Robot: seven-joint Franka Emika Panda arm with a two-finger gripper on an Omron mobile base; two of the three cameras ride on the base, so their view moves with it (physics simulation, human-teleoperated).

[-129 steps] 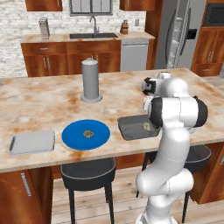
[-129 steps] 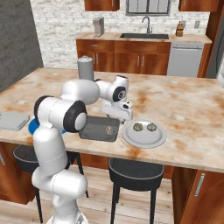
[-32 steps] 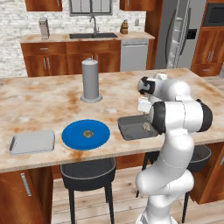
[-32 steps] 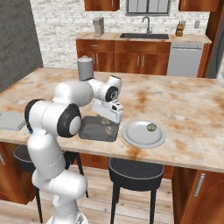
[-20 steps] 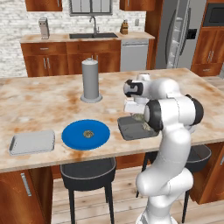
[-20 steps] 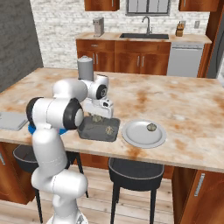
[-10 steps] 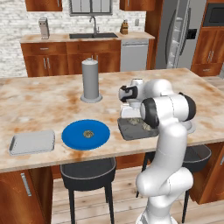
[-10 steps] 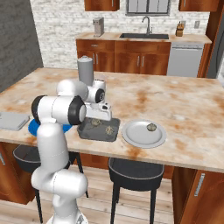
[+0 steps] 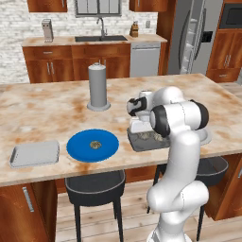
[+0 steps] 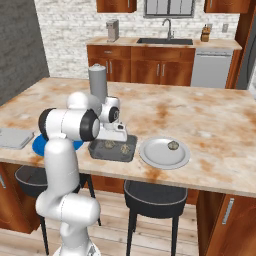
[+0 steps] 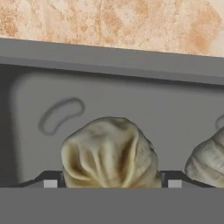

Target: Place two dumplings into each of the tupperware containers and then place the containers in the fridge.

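Note:
My gripper [image 11: 112, 183] is down inside the dark grey tupperware container [image 11: 109, 57], shut on a pale lumpy dumpling [image 11: 109, 153] that fills the gap between both fingertips [image 11: 50, 183]. A second dumpling [image 11: 209, 159] lies on the container floor just to its right. From the right base camera the gripper [image 10: 114, 140] sits low over this container [image 10: 100, 154]. One dumpling [image 10: 172, 145] rests on the light-grey plate [image 10: 152, 159]. Another dumpling [image 9: 94, 143] lies on the blue plate [image 9: 78, 149]. The light grey tupperware container [image 9: 35, 154] sits at the counter's left. The fridge [image 9: 194, 35] stands at the back right.
A tall grey paper-towel holder [image 9: 98, 87] stands behind the blue plate. Two black stools [image 9: 94, 184] are tucked under the counter's near edge. Cabinets, a sink [image 9: 99, 38] and a dishwasher line the back wall.
The gripper carried a dumpling left from the light-grey plate, which went from two dumplings to one, and over the last second sank into the dark container.

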